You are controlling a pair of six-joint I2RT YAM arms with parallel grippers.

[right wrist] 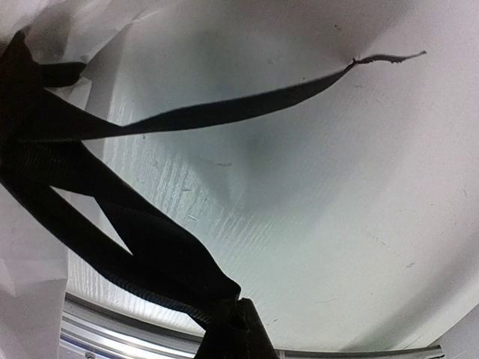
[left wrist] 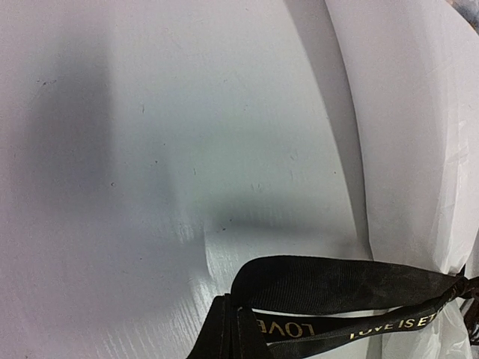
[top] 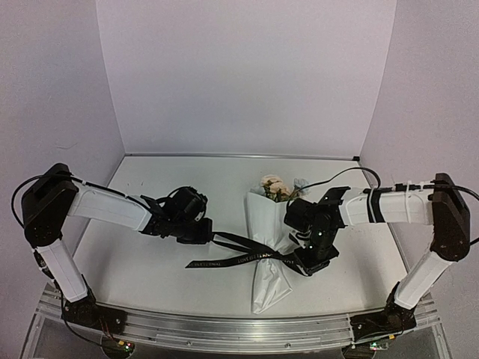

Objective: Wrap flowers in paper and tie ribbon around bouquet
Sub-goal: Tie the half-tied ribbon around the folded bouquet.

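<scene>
paper tip: the narrow end of the paper (top: pixel 268 290) cone points at me and is the nearest thing on the surface (top: pixel 150 280). The bouquet (top: pixel 266 224) has its long axis running roughly straight away from me.
loose tail: one end of the ribbon (top: pixel 239 259) lies flat on the surface left of the cone, lettering up. Nothing holds it.
right tool: the right tool (top: pixel 308 263) has its fingers together, clamped on a gathered strand of ribbon. It sits just beside the cone's right edge, low over the surface.
waist: the ribbon crosses the cone side to side, square to its long axis, and bunches at the waist. I can't tell if that bunch is a real knot.
left tool: the left tool (top: pixel 203 233) has its fingers together, clamped on the other strand. It sits left of the cone, apart from it and a touch farther back than the right one. The strand between looks looped, not taut.
flowers: the flowers (top: pixel 274 185) sit at the far end, out of the cone's wide mouth, apart from both tools.
next pull: I'd tighten outward along the ribbon line, left tool left and right tool right, across the cone axis. The right tool is nearer the crossing, so the left has more slack to take up.
</scene>
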